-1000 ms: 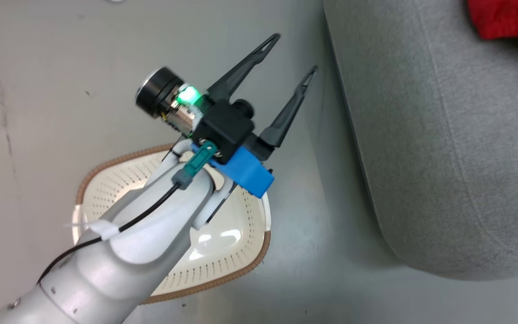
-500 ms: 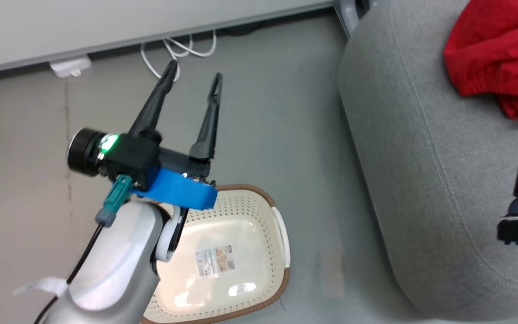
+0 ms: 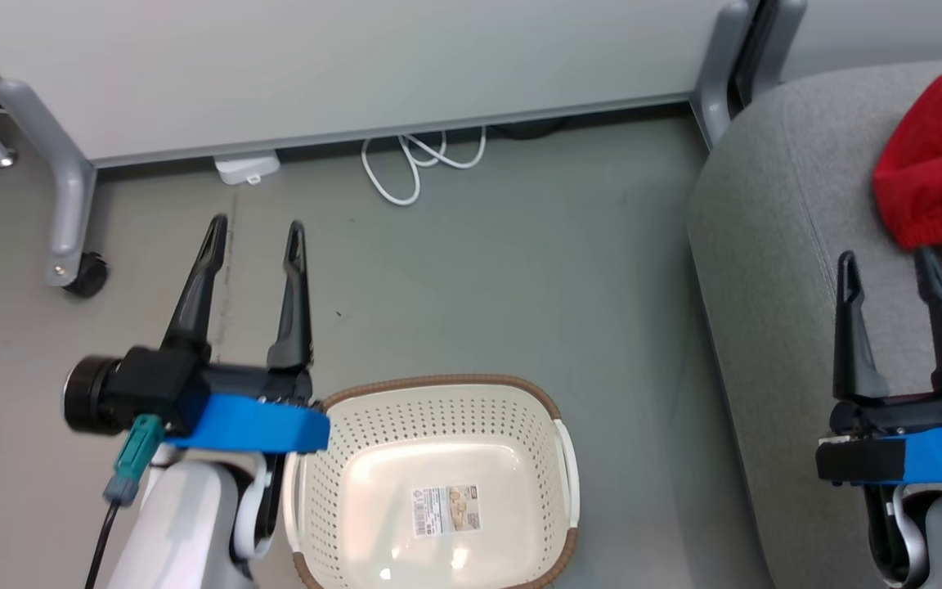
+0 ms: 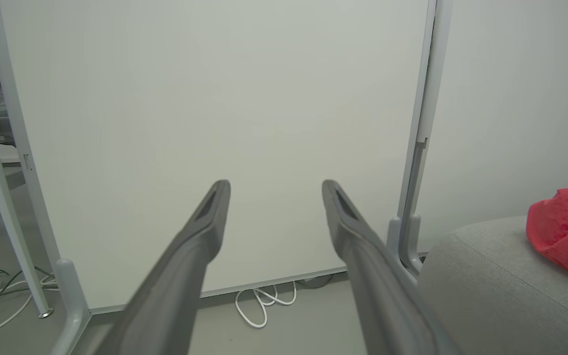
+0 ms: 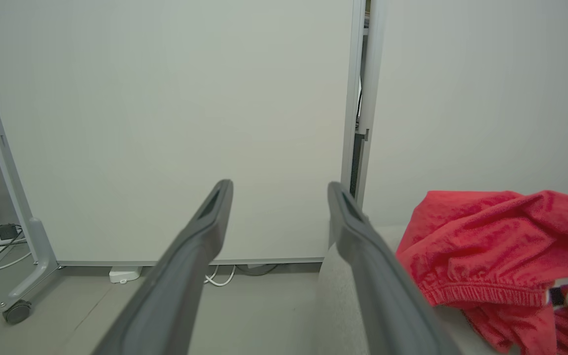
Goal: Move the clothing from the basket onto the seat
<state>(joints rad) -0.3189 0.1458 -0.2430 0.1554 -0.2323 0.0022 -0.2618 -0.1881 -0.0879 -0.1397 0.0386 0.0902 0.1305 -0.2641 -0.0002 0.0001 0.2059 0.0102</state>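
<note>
Red clothing (image 3: 941, 188) lies heaped on the grey seat (image 3: 773, 245), just ahead and to the right of the right gripper (image 3: 884, 258), fingers spread, holding nothing; the cream basket (image 3: 438, 382) sits on the floor (image 3: 520, 270) just right of the left gripper (image 3: 257, 225), likewise spread, nothing between its fingers.

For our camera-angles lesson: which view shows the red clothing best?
The right wrist view: the clothing appears large, with folds and elastic hem clear. The head view catches part of it at the right edge, lying on the seat; the left wrist view shows a small red corner.
</note>
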